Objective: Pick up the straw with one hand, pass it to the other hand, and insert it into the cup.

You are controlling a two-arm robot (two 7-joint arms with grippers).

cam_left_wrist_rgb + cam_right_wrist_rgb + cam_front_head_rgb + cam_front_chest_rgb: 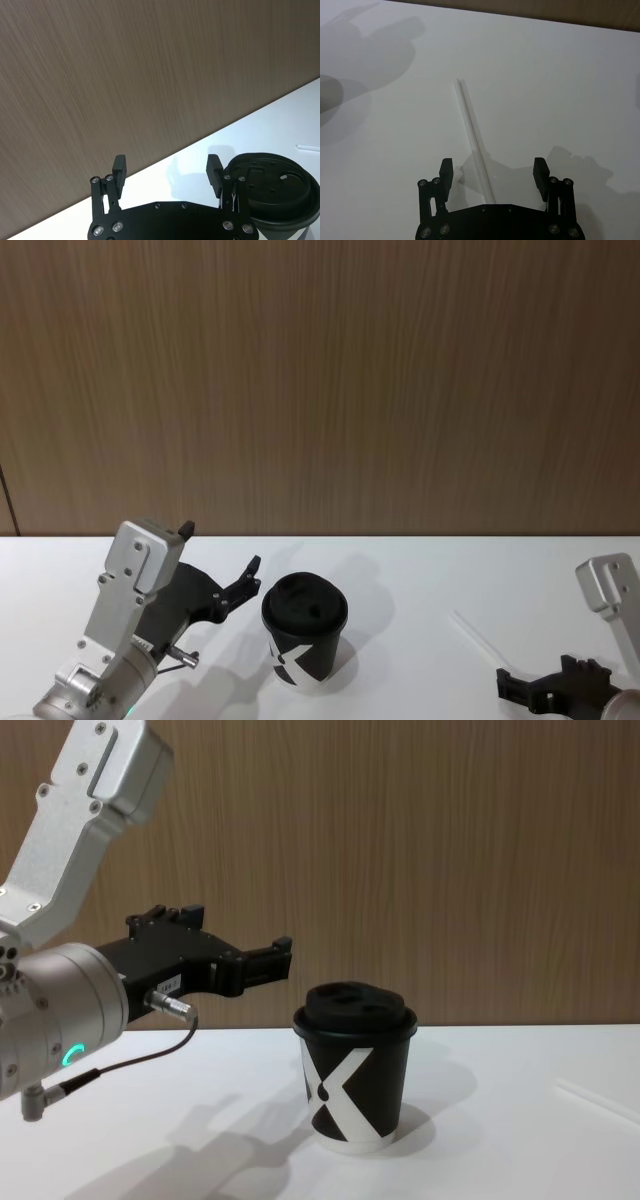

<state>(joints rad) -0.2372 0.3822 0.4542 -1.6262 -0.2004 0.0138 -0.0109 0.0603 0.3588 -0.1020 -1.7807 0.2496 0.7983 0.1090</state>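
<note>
The black cup (305, 640) with a white X and a domed lid stands upright on the white table (400, 570); it also appears as the cup (355, 1080) and the cup (272, 192). The thin white straw (472, 132) lies flat on the table to the cup's right, also seen as the straw (478, 635) and, faintly, the straw (600, 1100). My right gripper (493, 170) is open above the straw's near end, which runs between its fingers; the right gripper (520, 685) sits at the front right. My left gripper (245, 945), its wrist glowing green, hovers open and empty just left of the cup; it shows as the left gripper (222, 552) and the left gripper (167, 165).
A brown wood-grain wall (320, 380) closes off the back of the table. The white tabletop stretches between the cup and the straw and beyond the straw to the right.
</note>
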